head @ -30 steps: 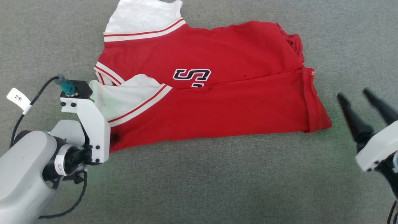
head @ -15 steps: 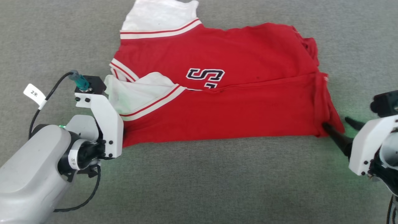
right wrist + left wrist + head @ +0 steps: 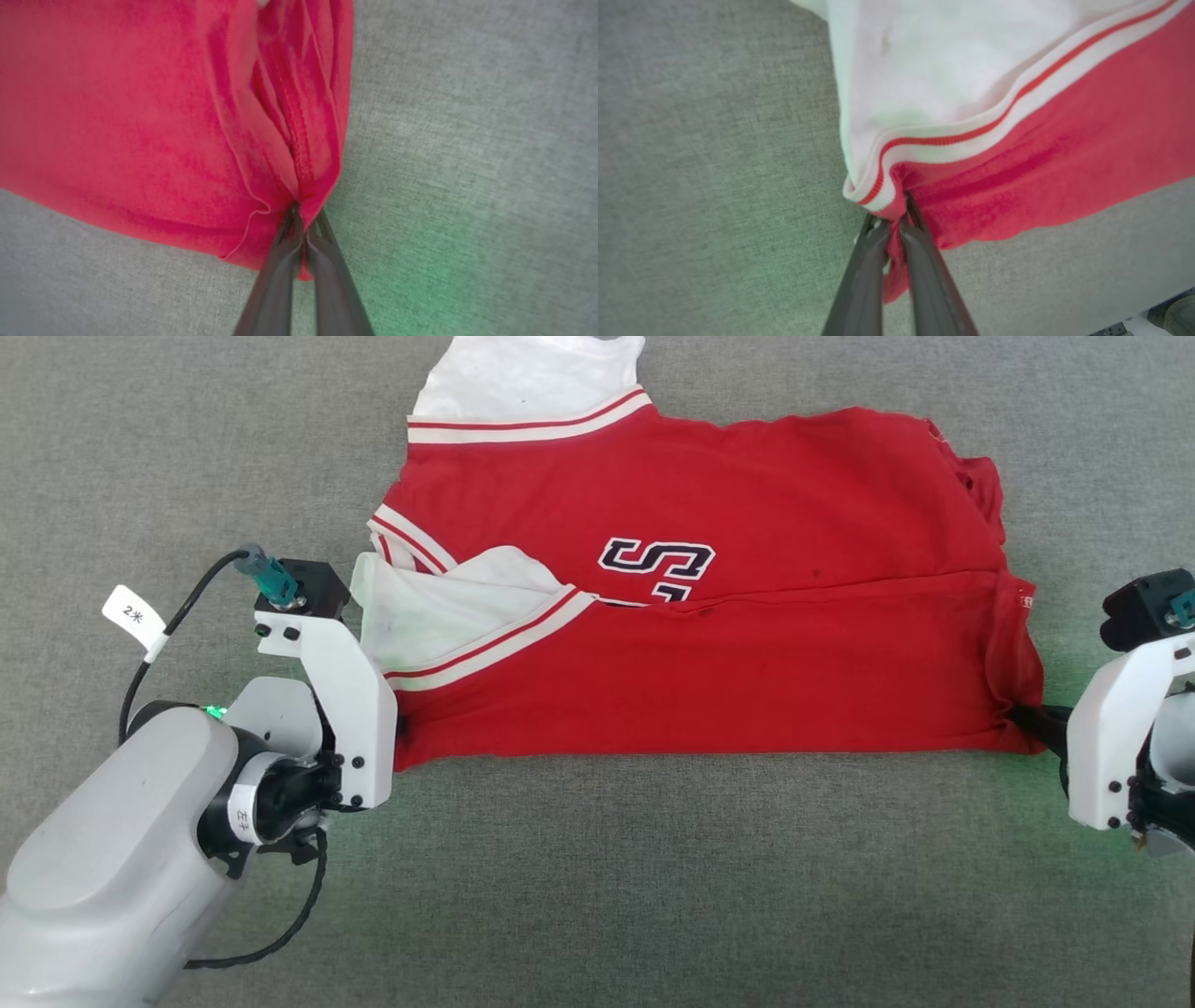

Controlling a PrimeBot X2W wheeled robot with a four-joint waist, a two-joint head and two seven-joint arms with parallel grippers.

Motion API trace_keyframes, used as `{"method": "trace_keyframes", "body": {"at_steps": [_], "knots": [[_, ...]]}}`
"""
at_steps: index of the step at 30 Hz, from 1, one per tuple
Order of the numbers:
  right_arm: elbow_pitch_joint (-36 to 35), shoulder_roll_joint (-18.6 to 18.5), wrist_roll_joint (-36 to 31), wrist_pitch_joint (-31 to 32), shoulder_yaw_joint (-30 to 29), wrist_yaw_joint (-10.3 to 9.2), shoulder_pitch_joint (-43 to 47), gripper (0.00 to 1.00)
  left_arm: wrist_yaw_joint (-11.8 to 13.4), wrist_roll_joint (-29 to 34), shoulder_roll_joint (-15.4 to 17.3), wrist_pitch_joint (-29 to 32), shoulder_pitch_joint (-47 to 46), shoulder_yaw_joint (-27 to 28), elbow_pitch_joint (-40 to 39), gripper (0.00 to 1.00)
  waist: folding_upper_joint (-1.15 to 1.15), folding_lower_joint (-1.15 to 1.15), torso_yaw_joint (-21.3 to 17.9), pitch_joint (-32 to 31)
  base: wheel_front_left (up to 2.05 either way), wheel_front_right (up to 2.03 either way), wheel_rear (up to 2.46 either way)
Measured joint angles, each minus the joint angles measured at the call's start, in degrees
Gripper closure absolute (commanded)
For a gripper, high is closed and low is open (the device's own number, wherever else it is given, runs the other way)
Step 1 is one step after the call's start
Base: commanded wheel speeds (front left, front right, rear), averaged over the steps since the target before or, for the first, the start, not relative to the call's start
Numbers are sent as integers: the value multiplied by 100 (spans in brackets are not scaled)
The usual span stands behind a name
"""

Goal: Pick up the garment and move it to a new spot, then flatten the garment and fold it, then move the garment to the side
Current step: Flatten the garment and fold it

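We have the left tool [image 3: 896,218] clamped on the garment [image 3: 728,700] at its near-left corner, under the sleeve trim [image 3: 971,135]. It lies half-folded on the worktop [image 3: 653,877]. The right tool [image 3: 301,212] pinches the near-right hem corner. Risk: shallow bites, so an uneven pull slips a corner and the fold collapses. Bare worktop on the near side and both flanks.

The garment [image 3: 747,691] is red with white sleeves, striped trim, black white-edged lettering, on seemingly grey cloth [image 3: 653,877].
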Motion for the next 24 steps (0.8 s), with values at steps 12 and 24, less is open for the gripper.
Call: {"method": "trace_keyframes", "body": {"at_steps": [12, 24], "knots": [[-910, -368, 422, 383, -193, 0, 383, 100, 408, 31, 600, 249, 296, 41, -827, 100, 0, 0, 55, -93, 0, 0, 0], [-2196, -290, 444, 979, -1010, 1, 1724, 100, 1117, -10, 1134, 390, 1235, 8, -2094, 100, 0, 0, 74, -74, 0, 0, 0]]}}
